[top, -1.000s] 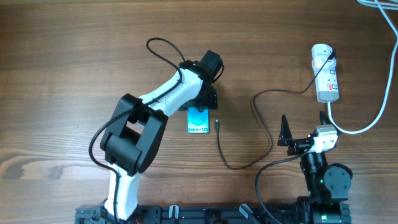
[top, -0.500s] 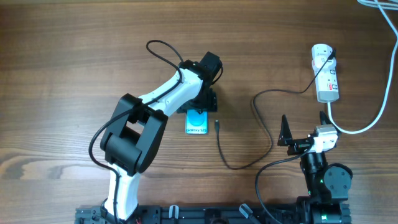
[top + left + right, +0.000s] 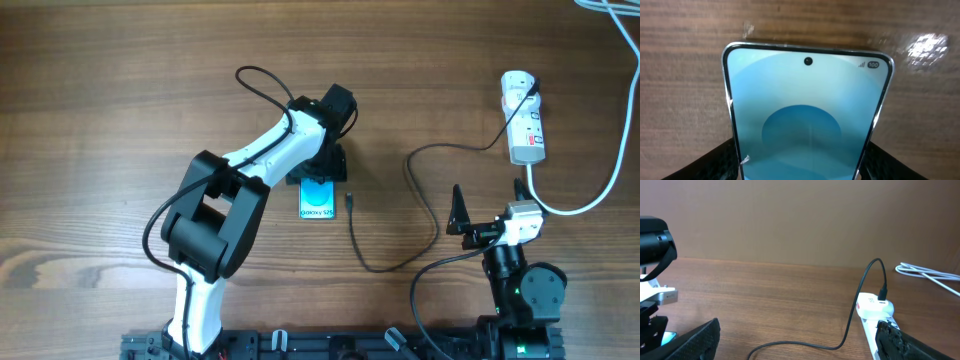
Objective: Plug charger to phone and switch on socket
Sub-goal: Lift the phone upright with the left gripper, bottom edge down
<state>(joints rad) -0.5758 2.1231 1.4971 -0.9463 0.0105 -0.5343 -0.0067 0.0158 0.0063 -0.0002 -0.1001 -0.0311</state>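
- Now the left gripper clamps the phone by its long edges.
- The charger tip lies just right of the phone, apart from it.
- Well right of the phone, the right gripper gapes wide, empty.
- The socket lies farther right.

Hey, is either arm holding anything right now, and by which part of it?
The left gripper grips the phone by its two long side edges. The right gripper is open and holds nothing.

Wooden table; thick white cable lying far right; black plug upright.
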